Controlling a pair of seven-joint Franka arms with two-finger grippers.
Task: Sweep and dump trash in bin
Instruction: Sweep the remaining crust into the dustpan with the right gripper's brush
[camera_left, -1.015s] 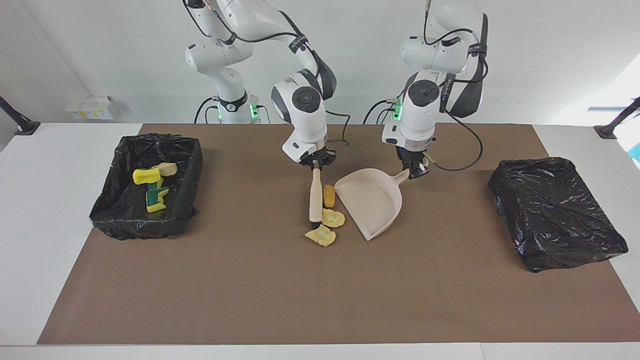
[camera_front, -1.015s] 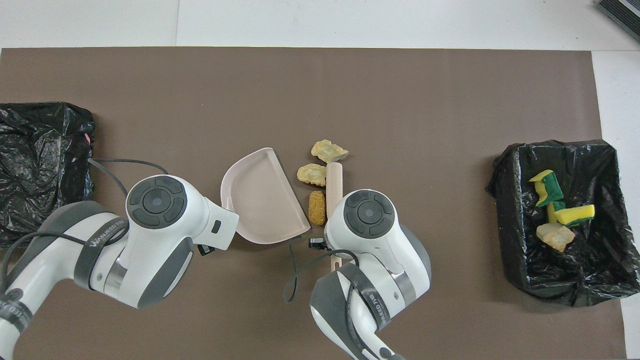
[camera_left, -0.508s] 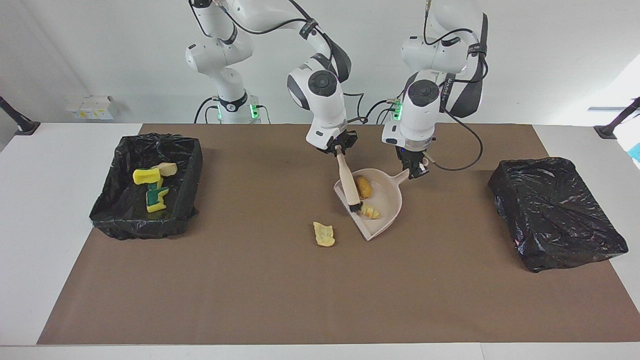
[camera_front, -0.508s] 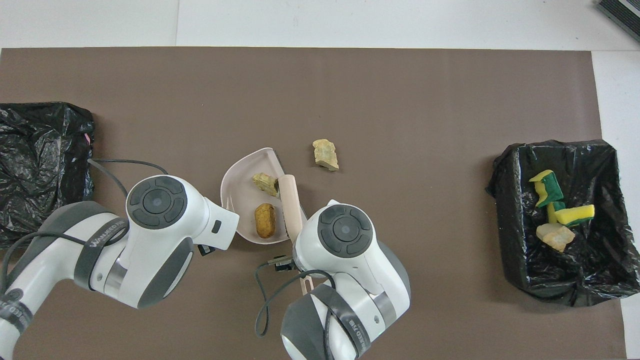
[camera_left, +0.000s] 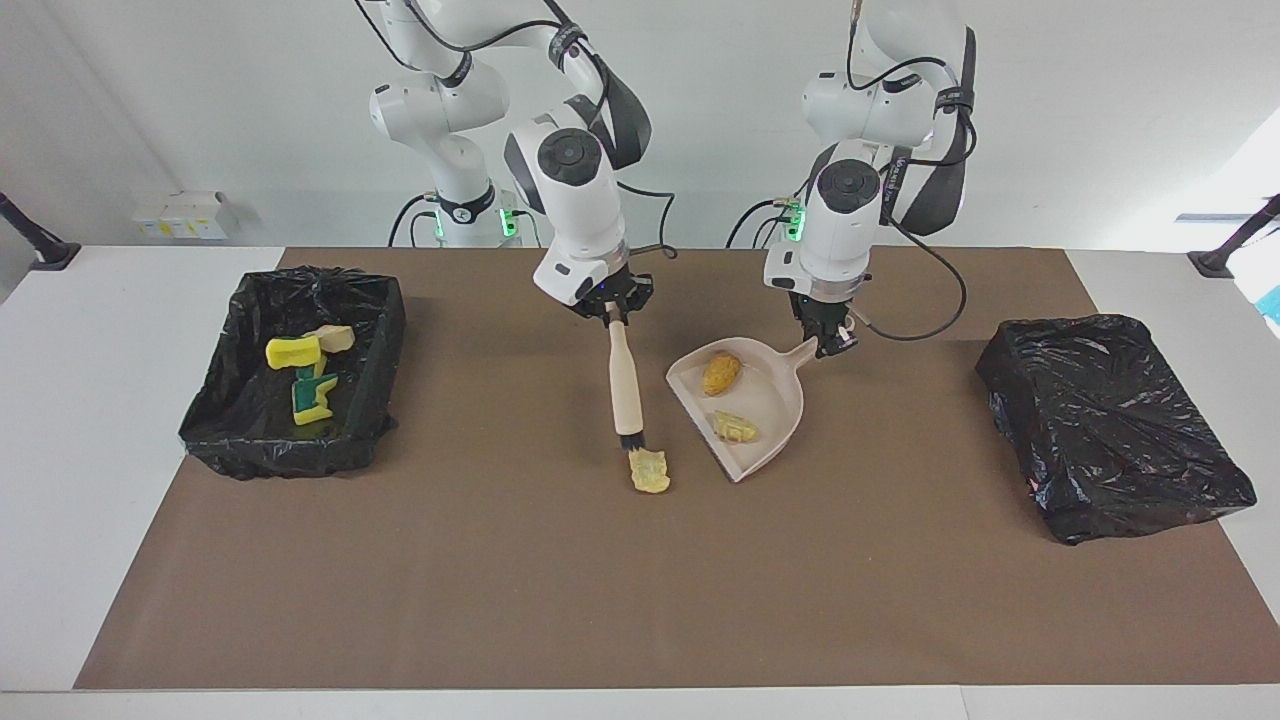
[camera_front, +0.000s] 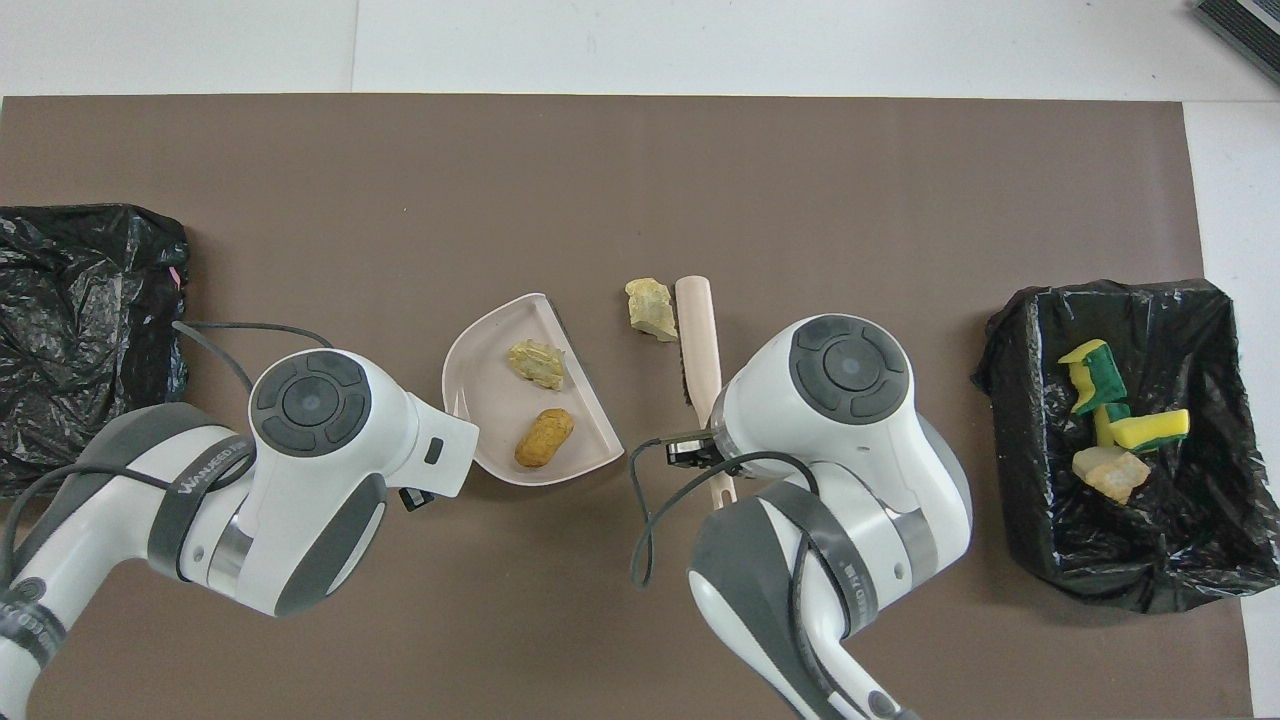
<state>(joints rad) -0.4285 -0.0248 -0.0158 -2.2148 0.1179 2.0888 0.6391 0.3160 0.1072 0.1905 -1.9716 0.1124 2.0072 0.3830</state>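
My right gripper (camera_left: 611, 312) is shut on the handle of the beige brush (camera_left: 626, 385) (camera_front: 697, 335). The brush slants down, its bristle end low beside a pale yellow scrap of trash (camera_left: 650, 472) (camera_front: 650, 308) on the mat. My left gripper (camera_left: 826, 342) is shut on the handle of the beige dustpan (camera_left: 770, 445) (camera_front: 490, 405). A brown lump (camera_left: 720, 373) (camera_front: 543, 438) and a yellowish scrap (camera_left: 735, 427) (camera_front: 537, 362) lie in the pan. The black-lined bin (camera_left: 372, 372) (camera_front: 1180, 530) at the right arm's end holds yellow-green sponge chunks (camera_left: 313, 398) (camera_front: 1092, 375).
A black plastic-covered box (camera_left: 1110, 420) (camera_front: 80, 320) sits at the left arm's end of the brown mat. A tan lump (camera_front: 1108, 470) lies in the bin beside the sponges. The dustpan's mouth faces the right arm's end.
The brush swept two scraps into the dustpan, then came back out toward the right arm's end and now sits beside the last loose scrap. The left gripper and pan stayed put.
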